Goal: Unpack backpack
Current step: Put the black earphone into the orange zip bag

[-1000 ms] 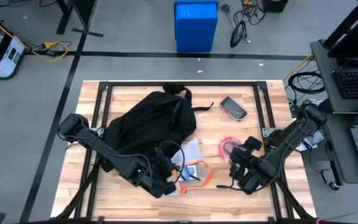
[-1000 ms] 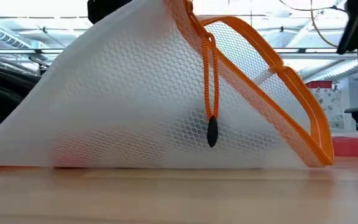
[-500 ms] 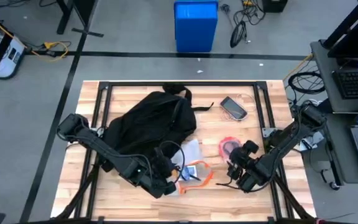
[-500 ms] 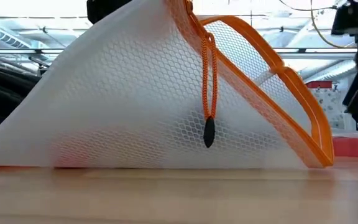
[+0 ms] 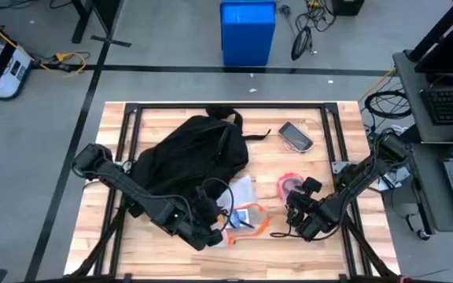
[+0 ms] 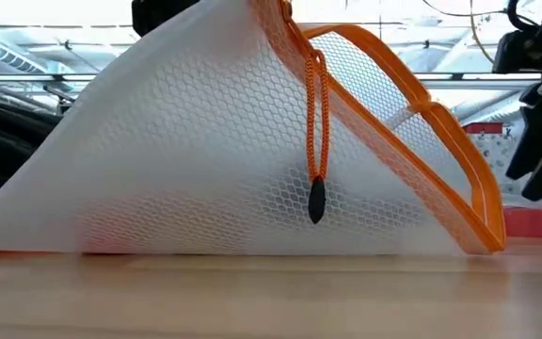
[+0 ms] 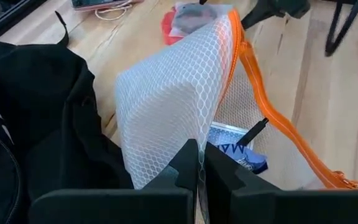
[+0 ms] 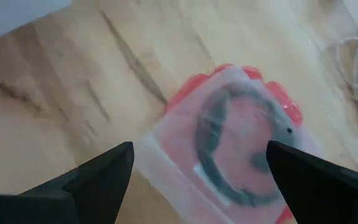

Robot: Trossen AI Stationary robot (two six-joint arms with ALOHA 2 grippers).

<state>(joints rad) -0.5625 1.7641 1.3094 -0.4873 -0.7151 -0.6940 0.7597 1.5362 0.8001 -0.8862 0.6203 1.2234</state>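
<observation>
The left gripper (image 7: pixel 197 177) pinched the mesh pouch (image 7: pixel 179 99) beside the backpack (image 5: pixel 187 161); the right gripper (image 8: pixel 197 165), fingers wide apart, hung over a red packet (image 8: pixel 241 137).

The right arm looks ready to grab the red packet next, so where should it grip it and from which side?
Probably at the packet's near clear edge, which sticks out past the red part. The packet lies flat on the table, so a steep approach from above with the open right gripper straddling that edge suits it; the left gripper holds the mesh pouch.

Wooden table (image 5: pixel 163 248), backpack (image 5: pixel 183 161), mesh pouch (image 5: pixel 238 212), red packet (image 5: pixel 291 185), phone (image 5: pixel 296 135)
</observation>
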